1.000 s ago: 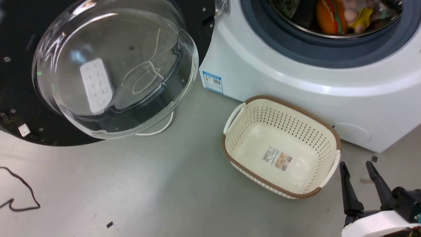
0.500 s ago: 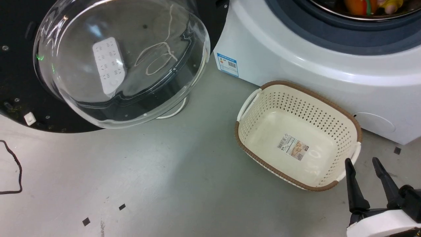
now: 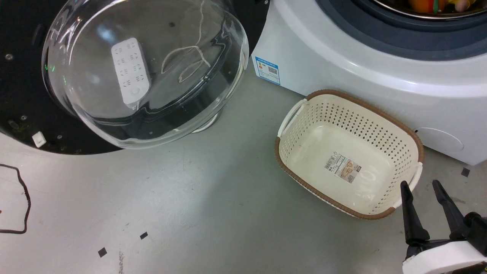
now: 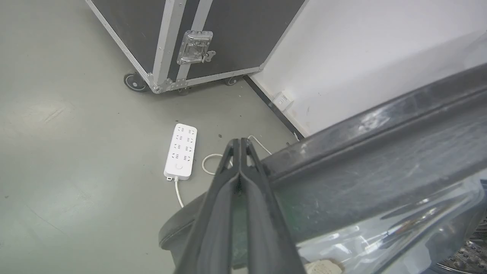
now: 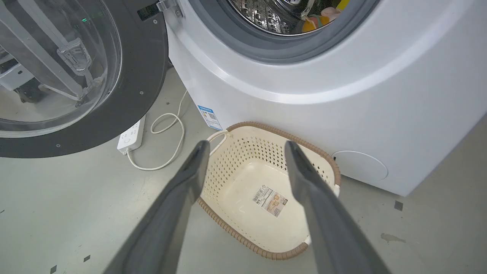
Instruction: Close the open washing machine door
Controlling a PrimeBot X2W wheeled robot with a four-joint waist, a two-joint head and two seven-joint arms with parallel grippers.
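The washing machine door (image 3: 23,114) stands swung open at the upper left of the head view, its black rim around a bulging clear glass bowl (image 3: 144,72). The white washing machine (image 3: 342,68) fills the upper right, with toys inside its grey-ringed drum opening (image 3: 399,23). My right gripper (image 3: 419,183) is open at the lower right, beside the basket and far from the door. In the left wrist view my left gripper (image 4: 239,141) is shut on nothing, its fingers lying across the door's black rim (image 4: 380,152); contact cannot be told. The right wrist view shows the door (image 5: 140,76), and my right gripper (image 5: 247,144) open above the basket.
An empty cream basket (image 3: 350,152) with a brown rim sits on the grey floor before the machine. A white power strip (image 4: 180,156) and its cable lie behind the door. A black flight case (image 4: 190,38) stands on wheels beyond it. A dark cord (image 3: 23,198) lies at the left.
The whole head picture has shifted, so the camera moved. The door has swung a little toward closing relative to the machine. The right gripper stays open.
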